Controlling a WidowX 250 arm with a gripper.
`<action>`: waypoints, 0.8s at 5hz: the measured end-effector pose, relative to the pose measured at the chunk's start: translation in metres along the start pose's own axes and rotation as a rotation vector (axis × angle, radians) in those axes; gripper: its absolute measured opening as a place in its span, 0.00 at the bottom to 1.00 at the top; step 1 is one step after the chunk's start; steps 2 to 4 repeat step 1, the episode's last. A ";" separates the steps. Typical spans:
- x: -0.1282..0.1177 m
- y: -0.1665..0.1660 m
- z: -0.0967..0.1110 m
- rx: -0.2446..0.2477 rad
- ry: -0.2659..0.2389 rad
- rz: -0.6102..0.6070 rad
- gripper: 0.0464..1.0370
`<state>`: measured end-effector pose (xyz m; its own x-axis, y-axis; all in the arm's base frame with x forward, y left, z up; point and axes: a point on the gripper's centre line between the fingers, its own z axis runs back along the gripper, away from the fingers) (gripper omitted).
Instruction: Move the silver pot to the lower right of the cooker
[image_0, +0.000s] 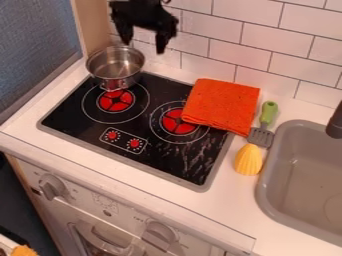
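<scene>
The gripper (143, 42) hangs at the upper left, in front of the tiled wall, with its two fingers apart and nothing between them. Just below and to its left, the silver pot (115, 68) stands upright at the back left corner of the cooker, partly over the rear edge. The pot looks empty. The black cooker (90, 132) has two red burners; the lower right part of its surface is bare black glass with pale streaks.
An orange cloth (222, 105) covers the cooker's back right corner. Right of it lie a green-handled spatula (266, 120) and a yellow shell-like object (248, 160). A grey sink (267, 185) with a dark tap (336, 122) is at the right.
</scene>
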<state>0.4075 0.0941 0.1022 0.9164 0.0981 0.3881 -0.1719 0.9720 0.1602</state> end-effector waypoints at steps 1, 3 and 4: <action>0.001 0.000 0.003 0.000 -0.006 0.000 0.96; 0.001 0.000 0.003 0.000 -0.006 0.000 0.96; 0.001 0.000 0.003 0.000 -0.006 0.000 0.96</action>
